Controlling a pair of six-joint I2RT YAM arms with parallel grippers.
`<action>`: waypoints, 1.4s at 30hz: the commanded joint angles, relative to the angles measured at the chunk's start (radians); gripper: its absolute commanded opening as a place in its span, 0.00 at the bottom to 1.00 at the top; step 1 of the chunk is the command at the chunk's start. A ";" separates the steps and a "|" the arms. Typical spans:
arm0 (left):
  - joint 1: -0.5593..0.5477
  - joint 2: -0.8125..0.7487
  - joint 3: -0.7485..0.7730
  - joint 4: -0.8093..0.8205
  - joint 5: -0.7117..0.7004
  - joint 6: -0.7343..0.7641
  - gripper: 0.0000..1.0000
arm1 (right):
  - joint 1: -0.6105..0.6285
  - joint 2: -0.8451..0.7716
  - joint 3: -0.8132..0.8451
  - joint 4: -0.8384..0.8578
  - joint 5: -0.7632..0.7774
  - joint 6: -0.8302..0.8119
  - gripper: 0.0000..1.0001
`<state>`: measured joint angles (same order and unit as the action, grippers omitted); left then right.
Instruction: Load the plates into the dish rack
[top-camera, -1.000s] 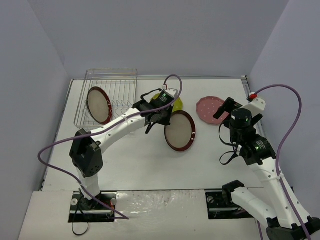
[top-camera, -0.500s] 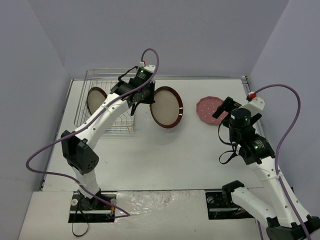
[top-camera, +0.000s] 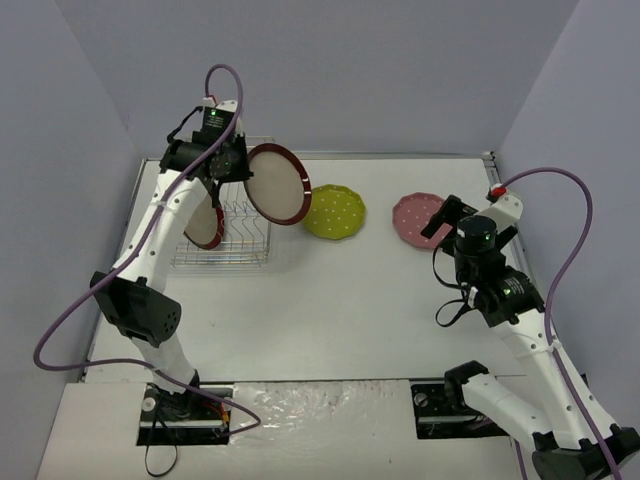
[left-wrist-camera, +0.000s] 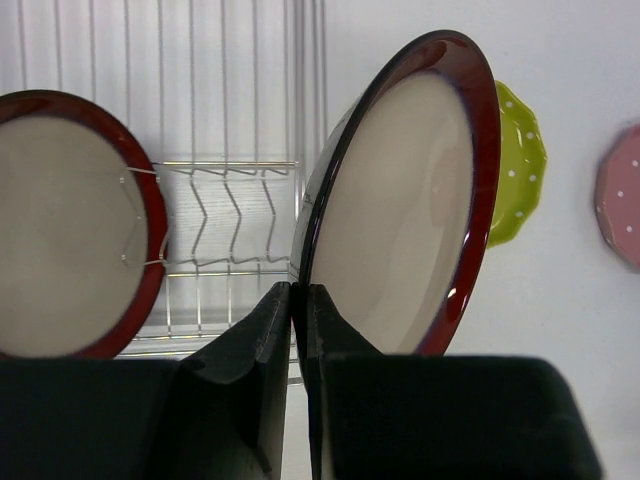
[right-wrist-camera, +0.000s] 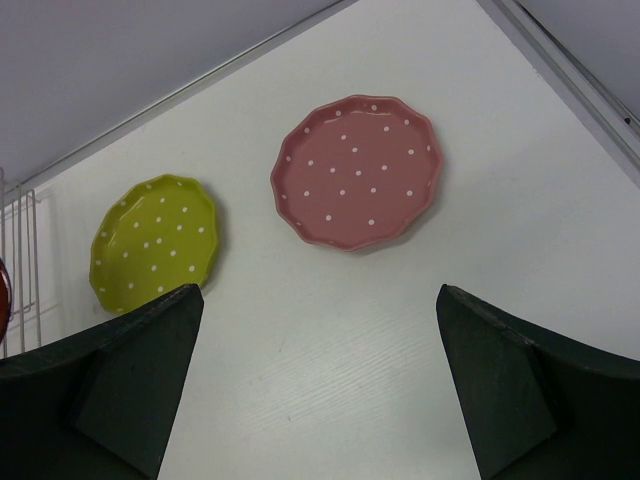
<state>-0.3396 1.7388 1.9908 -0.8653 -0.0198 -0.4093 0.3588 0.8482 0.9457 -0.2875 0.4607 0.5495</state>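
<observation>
My left gripper (left-wrist-camera: 302, 300) is clamped tight on the left rim of a large red-brown plate (left-wrist-camera: 400, 220). I hold it on edge and tilted, and its beige face shows from above. My left arm (top-camera: 165, 225) is raised high along the table's left side, with the wrist above the dish rack (top-camera: 222, 264). The held plate hangs at the rack's right side. A second red-brown plate (left-wrist-camera: 60, 250) stands upright among the tines at the rack's left. Further right, the yellow-green plate (top-camera: 335, 212) and the pink plate (top-camera: 420, 218) lie flat on the table (top-camera: 330, 320), apart from each other. My right gripper (right-wrist-camera: 318, 300) is spread wide and holds nothing. It hovers near the pink plate, with my right arm (top-camera: 520, 320) bent at the elbow.
</observation>
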 joint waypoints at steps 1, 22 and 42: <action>0.057 -0.128 0.103 0.091 0.003 -0.002 0.00 | -0.003 0.015 -0.007 0.077 -0.005 0.007 1.00; 0.213 -0.144 0.103 0.037 -0.160 0.077 0.00 | -0.003 0.021 -0.021 0.088 -0.019 0.003 1.00; 0.242 -0.132 0.074 0.069 -0.288 0.153 0.00 | -0.004 0.035 -0.026 0.105 -0.038 0.001 1.00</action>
<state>-0.1101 1.6955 2.0121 -0.9443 -0.2472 -0.2714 0.3588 0.8712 0.9229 -0.2495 0.4221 0.5495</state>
